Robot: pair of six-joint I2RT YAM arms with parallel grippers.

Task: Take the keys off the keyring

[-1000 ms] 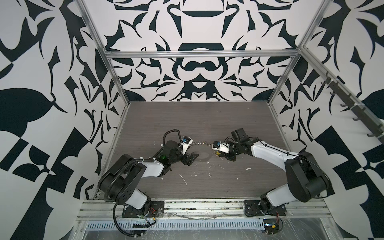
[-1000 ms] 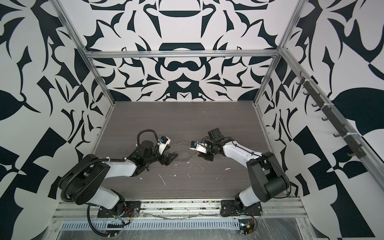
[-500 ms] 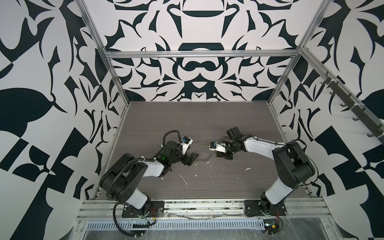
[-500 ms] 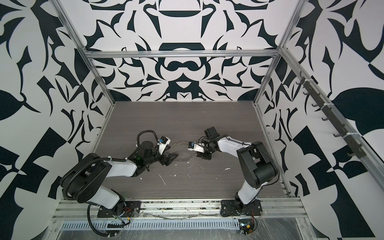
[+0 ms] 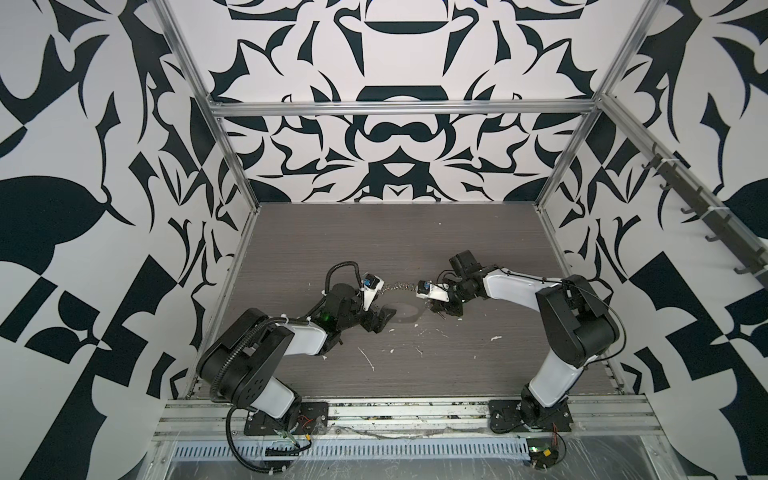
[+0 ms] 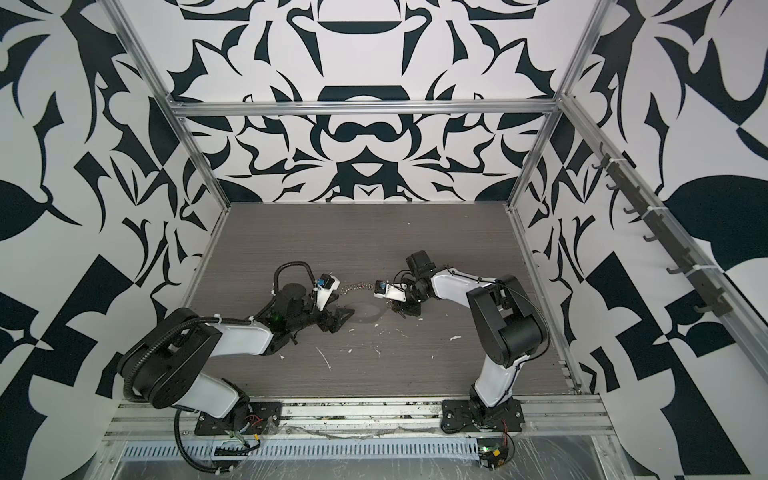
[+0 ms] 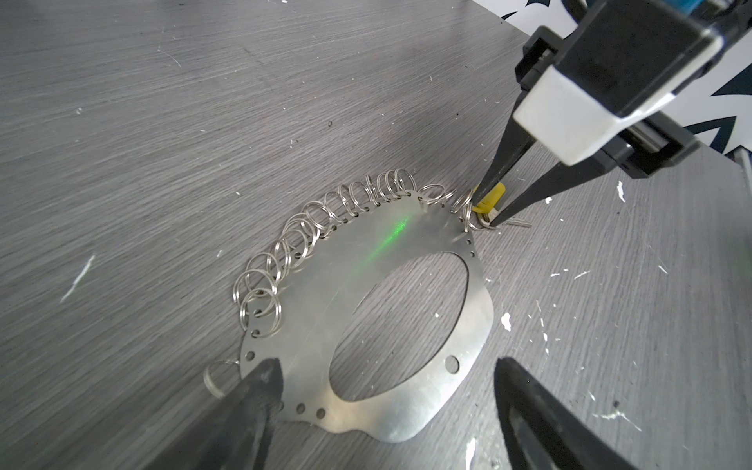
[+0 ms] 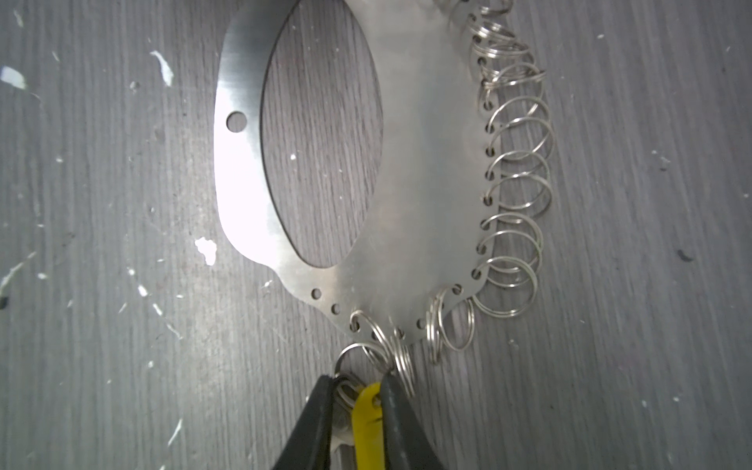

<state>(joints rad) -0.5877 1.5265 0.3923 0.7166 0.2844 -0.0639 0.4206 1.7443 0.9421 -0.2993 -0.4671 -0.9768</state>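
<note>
Keys: the yellow tag is clenched between the tips of the right claw, low over the counter. A small ring sits in the same pinch, joining the tag to the rim of the keyring. The keyring lies flat mid-counter, with rings along one edge. The left claw is released, its fingers spread to either side of the keyring's end. In a top view the right claw stands at the keyring's 3 o'clock and the left claw at 9 o'clock.
</note>
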